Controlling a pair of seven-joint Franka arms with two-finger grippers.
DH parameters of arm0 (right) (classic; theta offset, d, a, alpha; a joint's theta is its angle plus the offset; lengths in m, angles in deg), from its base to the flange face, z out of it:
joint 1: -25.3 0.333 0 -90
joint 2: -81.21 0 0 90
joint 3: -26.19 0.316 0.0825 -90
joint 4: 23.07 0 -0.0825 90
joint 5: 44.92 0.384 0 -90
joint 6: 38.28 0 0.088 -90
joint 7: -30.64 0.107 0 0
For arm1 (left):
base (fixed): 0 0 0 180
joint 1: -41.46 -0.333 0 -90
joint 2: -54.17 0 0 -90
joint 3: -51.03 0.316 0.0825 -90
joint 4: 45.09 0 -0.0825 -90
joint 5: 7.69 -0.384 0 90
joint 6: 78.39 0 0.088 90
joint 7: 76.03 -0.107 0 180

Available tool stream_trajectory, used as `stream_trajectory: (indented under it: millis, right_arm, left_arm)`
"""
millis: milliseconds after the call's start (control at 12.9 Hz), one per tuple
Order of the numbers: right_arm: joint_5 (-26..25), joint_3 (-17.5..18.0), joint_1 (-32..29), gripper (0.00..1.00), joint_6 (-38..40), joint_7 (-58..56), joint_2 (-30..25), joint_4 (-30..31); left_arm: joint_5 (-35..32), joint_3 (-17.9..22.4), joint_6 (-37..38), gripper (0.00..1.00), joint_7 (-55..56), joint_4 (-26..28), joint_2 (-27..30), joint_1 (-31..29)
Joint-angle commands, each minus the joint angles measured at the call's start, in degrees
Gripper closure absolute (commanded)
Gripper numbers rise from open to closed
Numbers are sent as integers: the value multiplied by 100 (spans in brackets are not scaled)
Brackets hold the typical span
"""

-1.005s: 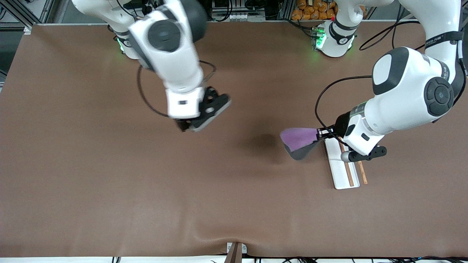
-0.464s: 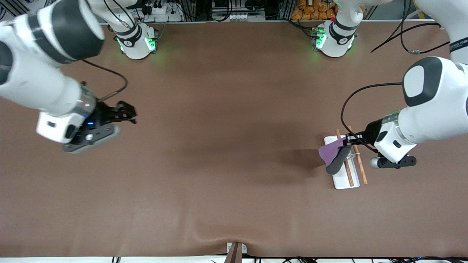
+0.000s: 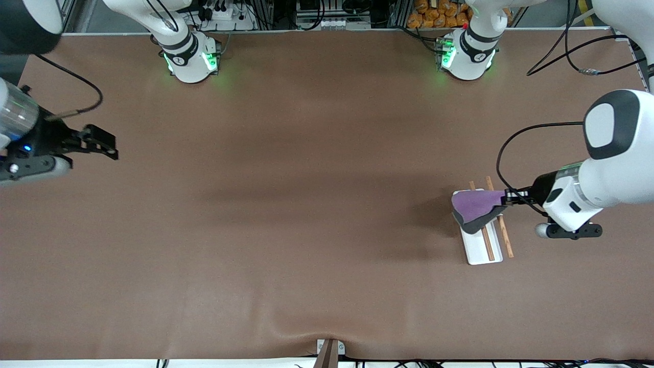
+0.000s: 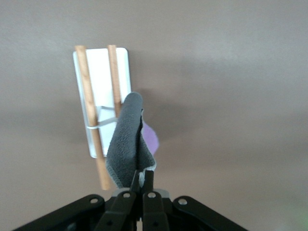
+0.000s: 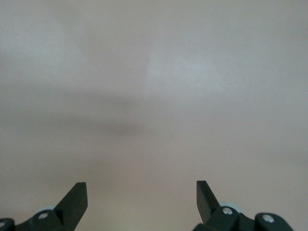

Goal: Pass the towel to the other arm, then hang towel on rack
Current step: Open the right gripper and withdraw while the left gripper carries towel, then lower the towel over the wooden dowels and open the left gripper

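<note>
My left gripper [image 3: 507, 196] is shut on the towel [image 3: 476, 206], purple on top and dark grey below, and holds it over the rack [image 3: 481, 244]. The rack has a white base and two brown rods [image 3: 503, 229]. In the left wrist view the towel [image 4: 126, 142] hangs from my shut left gripper [image 4: 143, 177] beside the rack's rods [image 4: 90, 103] and white base [image 4: 98, 77]. My right gripper [image 3: 106, 147] is open and empty over the table at the right arm's end. The right wrist view shows the open gripper [image 5: 142, 191] over bare table.
The brown table cover [image 3: 306, 204] spans the whole view. The two arm bases [image 3: 190, 56] [image 3: 465, 53] stand along the table's edge farthest from the front camera. A small bracket [image 3: 329, 350] sits at the table's edge nearest the front camera.
My left gripper carried the towel from beside the rack to over it. My right arm swung away from the middle of the table to its own end.
</note>
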State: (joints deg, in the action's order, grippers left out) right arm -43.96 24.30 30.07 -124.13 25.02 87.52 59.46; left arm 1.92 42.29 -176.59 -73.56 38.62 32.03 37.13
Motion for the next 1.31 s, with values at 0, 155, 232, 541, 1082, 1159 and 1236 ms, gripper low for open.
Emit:
stream_trajectory:
  millis: [0, 155, 232, 541, 1082, 1159, 1236]
  right_arm:
    - [63, -49, -256, 0, -160, 105, -604, 782]
    - [63, -101, -327, 0, -108, 218, -649, 730]
    - [63, -154, -328, 0, -29, 245, -649, 721]
    - [45, -365, -336, 0, 226, 149, -640, 484]
    - [62, -347, -626, 0, 314, 149, -622, 414]
    - [106, -330, -626, 0, 323, 149, -605, 387]
    - [107, -321, -600, 0, 384, 192, -596, 378]
  left_arm:
    - [-108, -58, 65, 100, -526, 92, 7, -366]
    - [-108, -58, 65, 100, -869, 101, -10, -559]
    - [-108, -58, 65, 100, -1027, 93, -28, -665]
    - [-108, -67, 56, 100, -1634, 101, -177, -1078]
    - [-100, -67, 38, 79, -1653, 93, -519, -1307]
    - [-91, -67, 21, 66, -1670, 84, -590, -1325]
    - [-91, -67, 21, 60, -1670, 84, -599, -1351]
